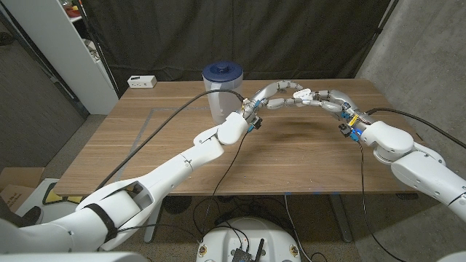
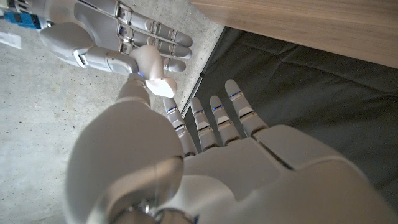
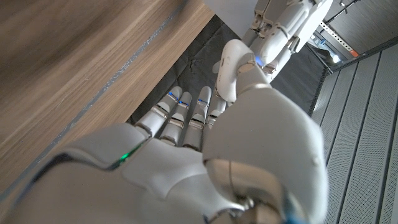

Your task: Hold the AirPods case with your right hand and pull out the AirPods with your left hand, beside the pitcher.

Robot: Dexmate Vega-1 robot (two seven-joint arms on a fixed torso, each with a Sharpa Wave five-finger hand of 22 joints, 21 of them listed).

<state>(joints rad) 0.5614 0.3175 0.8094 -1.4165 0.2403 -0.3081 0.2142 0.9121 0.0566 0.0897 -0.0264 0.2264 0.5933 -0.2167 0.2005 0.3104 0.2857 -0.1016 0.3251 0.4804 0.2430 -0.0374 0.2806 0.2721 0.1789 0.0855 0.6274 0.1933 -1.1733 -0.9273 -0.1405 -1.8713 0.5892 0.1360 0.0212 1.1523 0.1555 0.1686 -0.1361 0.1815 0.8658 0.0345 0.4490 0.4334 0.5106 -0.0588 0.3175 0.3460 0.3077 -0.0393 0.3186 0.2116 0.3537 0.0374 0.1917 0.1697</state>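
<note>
The AirPods case [image 1: 302, 93] is mostly hidden between the fingers of both hands, raised above the table [image 1: 182, 153] beside the pitcher [image 1: 222, 91]. The right hand [image 1: 331, 98] pinches it; the left hand [image 1: 273, 97] touches it with its thumb, the other fingers extended.

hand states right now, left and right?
Left hand: thumb at the AirPods case, fingers straight; a grip cannot be told.
Right hand: holding the AirPods case.

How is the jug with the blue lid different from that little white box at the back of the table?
The pitcher is tall and round, while the white box is low and rectangular. The pitcher has a pale body under a dark blue lid; the box is white all over. The pitcher stands near the middle of the table's far side, the box at its back left corner. Both stand untouched on the table.
</note>
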